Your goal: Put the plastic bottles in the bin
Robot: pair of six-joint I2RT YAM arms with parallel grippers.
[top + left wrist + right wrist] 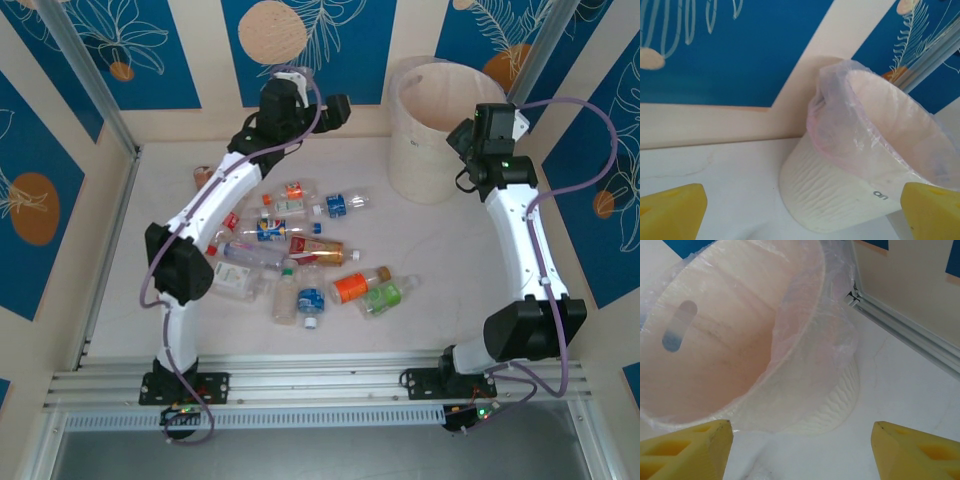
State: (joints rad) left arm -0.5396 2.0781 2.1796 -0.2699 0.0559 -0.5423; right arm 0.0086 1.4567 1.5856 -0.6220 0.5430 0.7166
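Cream-white bin, orange- and blue-labelled bottles, blue leaf-patterned walls.

The bin wall bears small dark letters "an"

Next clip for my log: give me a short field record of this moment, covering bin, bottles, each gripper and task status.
bin: upright, far right of the table; bag liner over its rim; no bottle seen inside
plastic bottles: about a dozen, lying clustered mid-table, apart from the bin
left gripper: open, empty, facing the bin
right gripper: open, empty, close to the bin
status: no bottle held; all visible bottles on the table
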